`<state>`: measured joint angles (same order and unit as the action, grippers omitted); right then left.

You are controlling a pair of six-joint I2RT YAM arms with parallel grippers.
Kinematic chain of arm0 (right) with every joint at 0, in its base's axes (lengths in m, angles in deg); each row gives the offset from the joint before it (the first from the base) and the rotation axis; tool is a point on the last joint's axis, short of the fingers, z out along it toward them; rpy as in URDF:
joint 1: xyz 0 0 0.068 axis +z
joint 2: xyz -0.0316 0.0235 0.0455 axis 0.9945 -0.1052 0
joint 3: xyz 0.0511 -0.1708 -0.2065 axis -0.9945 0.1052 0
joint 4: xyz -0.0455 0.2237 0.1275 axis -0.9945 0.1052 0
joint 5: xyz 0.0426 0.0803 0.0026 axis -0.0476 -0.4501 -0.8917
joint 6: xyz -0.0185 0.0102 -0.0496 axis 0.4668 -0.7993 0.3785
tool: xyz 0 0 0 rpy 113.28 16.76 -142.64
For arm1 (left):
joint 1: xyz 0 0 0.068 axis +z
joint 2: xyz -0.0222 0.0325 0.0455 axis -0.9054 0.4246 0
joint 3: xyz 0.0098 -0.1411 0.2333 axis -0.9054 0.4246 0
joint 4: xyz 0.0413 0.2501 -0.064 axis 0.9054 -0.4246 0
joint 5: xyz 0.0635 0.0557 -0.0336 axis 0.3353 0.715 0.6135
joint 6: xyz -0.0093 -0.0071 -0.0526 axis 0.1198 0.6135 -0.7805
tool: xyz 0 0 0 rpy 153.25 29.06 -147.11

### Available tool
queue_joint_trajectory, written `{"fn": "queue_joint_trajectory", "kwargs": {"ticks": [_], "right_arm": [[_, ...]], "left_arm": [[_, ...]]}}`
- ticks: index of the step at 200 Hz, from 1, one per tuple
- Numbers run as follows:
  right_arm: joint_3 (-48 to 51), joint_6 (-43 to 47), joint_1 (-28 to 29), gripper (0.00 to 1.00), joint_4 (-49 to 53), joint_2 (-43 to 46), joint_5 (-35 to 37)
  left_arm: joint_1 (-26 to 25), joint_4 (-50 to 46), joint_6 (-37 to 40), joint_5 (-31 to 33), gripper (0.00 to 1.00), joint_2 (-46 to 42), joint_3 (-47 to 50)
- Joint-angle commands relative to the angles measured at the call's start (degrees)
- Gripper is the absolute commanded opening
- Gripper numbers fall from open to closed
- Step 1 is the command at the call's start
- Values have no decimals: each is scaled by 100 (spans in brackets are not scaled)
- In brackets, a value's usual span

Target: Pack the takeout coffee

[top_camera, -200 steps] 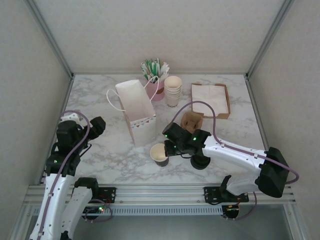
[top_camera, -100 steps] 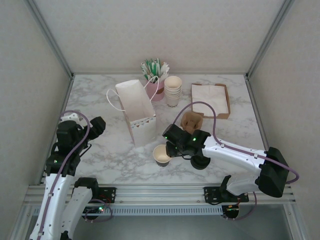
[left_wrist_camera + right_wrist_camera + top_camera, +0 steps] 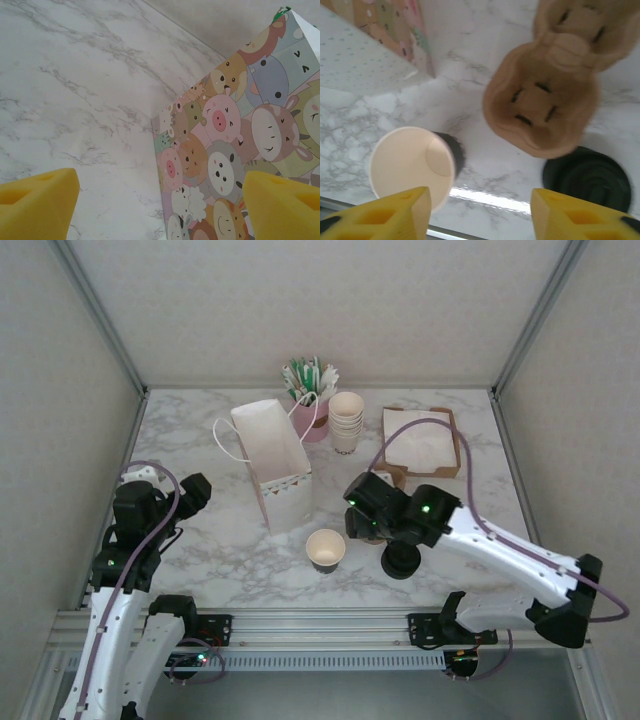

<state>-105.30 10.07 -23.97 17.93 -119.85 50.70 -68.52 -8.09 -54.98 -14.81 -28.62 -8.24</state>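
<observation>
A lidless cream paper cup (image 3: 325, 549) (image 3: 410, 167) stands upright on the marble table. To its right lies a loose black lid (image 3: 402, 561) (image 3: 587, 180), with no cup wall showing beneath it. A cup with a lid on it is out of view. My right gripper (image 3: 360, 522) (image 3: 482, 220) hangs open above the table between cup and lid, holding nothing. The brown pulp cup carrier (image 3: 545, 95) (image 3: 394, 475) lies just beyond it, partly under the arm. My left gripper (image 3: 190, 492) (image 3: 160, 210) is open at the left, facing the cartoon-animal paper bag (image 3: 240, 140) (image 3: 275, 465).
A stack of lidless cream cups (image 3: 346, 420) and a pink cup of stir sticks (image 3: 312, 390) stand behind the bag. A brown tray of napkins (image 3: 425, 445) sits at the back right. The bag's corner (image 3: 365, 55) is close to the cup.
My right gripper has left the lidless cup, rising and moving back to the right. The cup stays standing alone. The left arm has not moved.
</observation>
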Motion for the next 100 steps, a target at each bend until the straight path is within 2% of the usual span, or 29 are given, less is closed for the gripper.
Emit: {"fn": "queue_joint_trajectory", "kwargs": {"ticks": [1,40,65,100], "right_arm": [[67,-494,-197,63,1121,376,546],[1031,-914,-648,78,893,1161,315],[1576,-906,-1001,80,584,1363,10],[1913,-782,-1302,80,402,1180,-256]], "left_arm": [[38,-75,4,43,85,-16,-16],[34,-77,-10,14,86,-16,-14],[42,-80,-11,2,86,-16,-15],[34,-98,-11,9,86,-16,-23]]}}
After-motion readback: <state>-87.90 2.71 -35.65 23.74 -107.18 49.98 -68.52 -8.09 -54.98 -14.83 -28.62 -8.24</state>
